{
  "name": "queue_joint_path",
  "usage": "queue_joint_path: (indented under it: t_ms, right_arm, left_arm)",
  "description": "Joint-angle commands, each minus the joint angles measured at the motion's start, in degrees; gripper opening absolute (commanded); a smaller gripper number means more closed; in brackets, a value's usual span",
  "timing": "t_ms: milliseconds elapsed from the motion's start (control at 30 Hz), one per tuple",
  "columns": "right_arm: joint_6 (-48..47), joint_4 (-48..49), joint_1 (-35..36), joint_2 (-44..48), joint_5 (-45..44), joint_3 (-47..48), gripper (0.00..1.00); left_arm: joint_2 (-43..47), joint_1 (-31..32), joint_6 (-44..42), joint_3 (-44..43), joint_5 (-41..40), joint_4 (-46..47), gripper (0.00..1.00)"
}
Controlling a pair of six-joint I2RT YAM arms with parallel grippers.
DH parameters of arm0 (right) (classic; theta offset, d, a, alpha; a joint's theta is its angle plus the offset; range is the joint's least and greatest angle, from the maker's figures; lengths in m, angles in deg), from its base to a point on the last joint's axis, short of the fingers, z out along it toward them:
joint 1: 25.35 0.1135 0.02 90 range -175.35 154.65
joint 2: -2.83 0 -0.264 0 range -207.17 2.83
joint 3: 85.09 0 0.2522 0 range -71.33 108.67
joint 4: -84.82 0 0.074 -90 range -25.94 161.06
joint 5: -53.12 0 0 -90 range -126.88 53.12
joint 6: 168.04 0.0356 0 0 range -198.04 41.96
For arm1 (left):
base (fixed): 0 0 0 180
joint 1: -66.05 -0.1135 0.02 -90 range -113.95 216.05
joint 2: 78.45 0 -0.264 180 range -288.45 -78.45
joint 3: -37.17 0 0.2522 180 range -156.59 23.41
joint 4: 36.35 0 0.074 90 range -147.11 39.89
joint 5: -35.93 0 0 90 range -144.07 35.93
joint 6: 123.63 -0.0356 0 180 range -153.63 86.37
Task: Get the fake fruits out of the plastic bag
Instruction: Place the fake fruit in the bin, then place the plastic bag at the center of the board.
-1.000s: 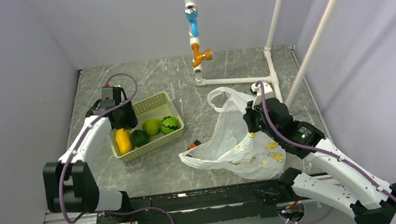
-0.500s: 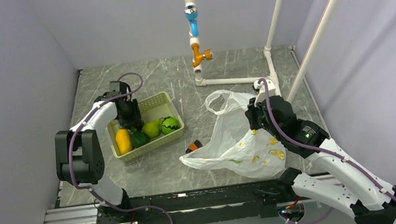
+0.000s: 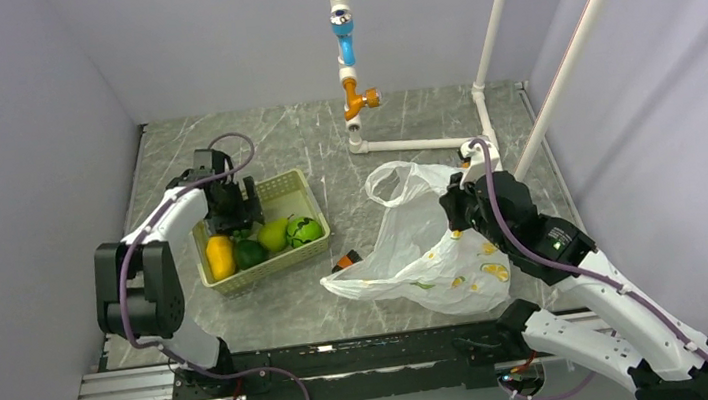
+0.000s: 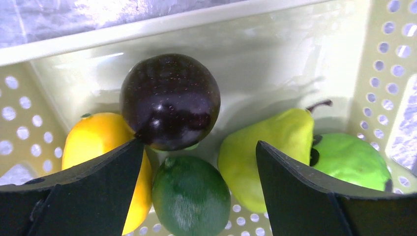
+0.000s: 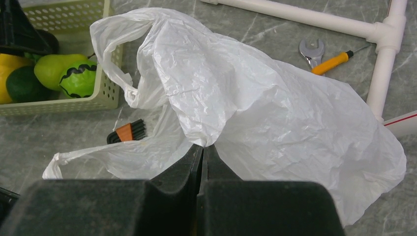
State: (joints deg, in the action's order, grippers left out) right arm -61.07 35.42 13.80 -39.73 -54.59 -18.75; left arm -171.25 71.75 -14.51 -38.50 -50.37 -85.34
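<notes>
Lying together in the basket are five fruits: a dark fruit perched against the mango and the small green fruit, with the pear and the striped ball to their right. None is in the bag, which sags limp and crumpled on the table, well apart from the basket. No bulge or colour of a fruit shows through its thin skin, though its far folds are hidden.

The left claw hangs over the basket with its jaws spread wide and nothing between them; the dark fruit sits just past the fingertips, free of any grip. The right claw is pinched tight on a fold of the bag, holding that part raised. A small brush lies by the bag's mouth.

By this showing the emptying looks done or as good as done. What seems left is for the left arm to pull clear and the right to drop the bag.
</notes>
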Motion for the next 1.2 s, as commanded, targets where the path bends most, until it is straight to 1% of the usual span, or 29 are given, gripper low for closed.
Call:
queue_joint_path:
  t_ms: [0,100,167,333,400,467,533,633,700,767,800,867,933,1000,1167]
  right_arm:
    - [0.04,0.48,0.10,-0.77,-0.16,2.52,0.00]
    - [-0.35,0.84,0.11,-1.89,-0.24,2.98,0.00]
    - [-0.08,1.17,0.11,-2.87,-0.66,3.27,0.00]
    - [0.84,1.85,0.09,-6.42,-3.57,4.14,0.00]
    - [1.41,2.03,0.13,-8.42,-6.47,4.61,0.00]
    - [2.75,1.47,-0.06,-11.31,-10.82,5.78,0.00]
    - [4.53,0.13,-0.54,-15.04,-16.78,8.22,0.00]
    - [6.39,-2.03,-2.11,-21.49,-22.99,12.30,0.00]
    - [6.84,-2.06,-3.47,-24.39,-24.45,14.28,0.00]
    - [6.20,-0.63,-4.89,-25.74,-22.43,15.38,0.00]
    - [5.69,0.02,-5.25,-26.07,-20.91,15.77,0.06]
    - [5.00,0.07,-5.70,-26.39,-18.62,16.64,0.23]
    - [4.79,-1.16,-5.70,-26.25,-17.72,17.34,0.43]
    - [4.01,-2.41,-5.67,-25.49,-16.30,18.15,0.57]
    - [2.31,-6.47,-5.70,-19.63,-11.91,21.00,0.70]
  left_arm:
    - [6.45,0.03,-1.17,0.65,-0.71,-0.67,0.90]
    - [11.79,-0.02,-1.79,1.09,-1.21,-1.76,0.91]
    - [16.29,-0.06,-1.86,1.60,0.64,-2.53,0.91]
    - [29.06,-0.05,0.58,5.60,9.98,-2.94,0.91]
    - [34.67,-0.07,2.11,7.84,13.57,-3.11,0.91]
    - [40.88,-0.05,3.82,10.31,15.48,-3.05,0.92]
    - [47.25,-0.05,6.10,12.27,15.48,-3.33,0.93]
    - [56.34,-0.06,8.39,12.84,13.20,-5.11,0.94]
    - [61.70,-0.02,9.07,12.08,11.60,-6.21,0.95]
    - [66.10,-0.03,9.00,10.07,9.84,-8.21,0.98]
    - [67.81,-0.04,8.91,8.83,8.71,-9.31,0.99]
    - [69.72,0.02,8.40,5.79,8.10,-11.25,0.99]
    - [69.85,-0.05,8.10,1.48,8.45,-14.01,0.99]
    - [69.10,0.02,7.96,-2.60,8.92,-16.24,1.00]
    - [68.97,-0.06,8.20,-10.55,9.61,-17.73,0.99]
